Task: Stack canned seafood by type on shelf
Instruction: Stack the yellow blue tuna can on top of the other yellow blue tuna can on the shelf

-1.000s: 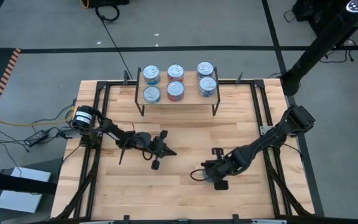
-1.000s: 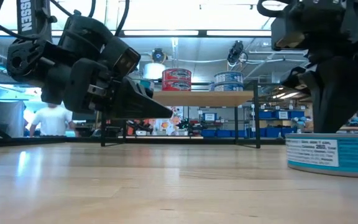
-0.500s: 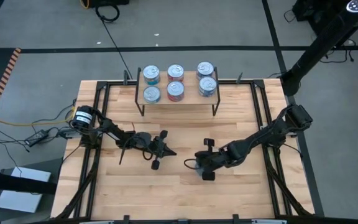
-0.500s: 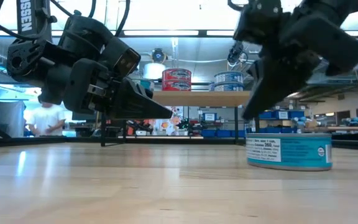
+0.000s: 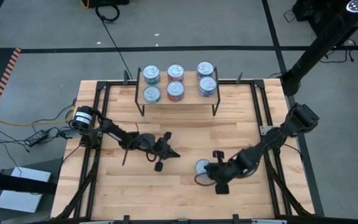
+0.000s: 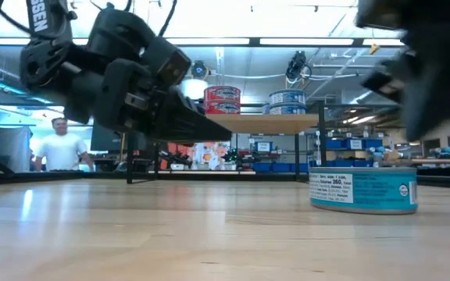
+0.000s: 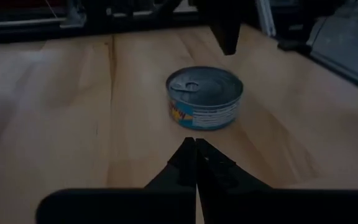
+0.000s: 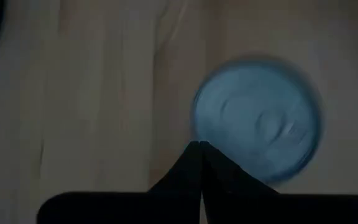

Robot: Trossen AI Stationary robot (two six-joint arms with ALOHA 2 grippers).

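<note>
Canned seafood: one teal tin (image 5: 202,167) sits upright on your counter (image 5: 185,134), just beside your right claw (image 5: 215,172) (pressed together, holding nothing). Your left claw (image 5: 174,154), also pressed together, points at it from farther off. Six tins fill the shelf (image 5: 191,98).

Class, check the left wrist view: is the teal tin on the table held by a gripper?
No. The teal tin stands alone on the table.

Closed right claw (image 8: 201,147) above silver-lidded can (image 8: 258,119)
</note>
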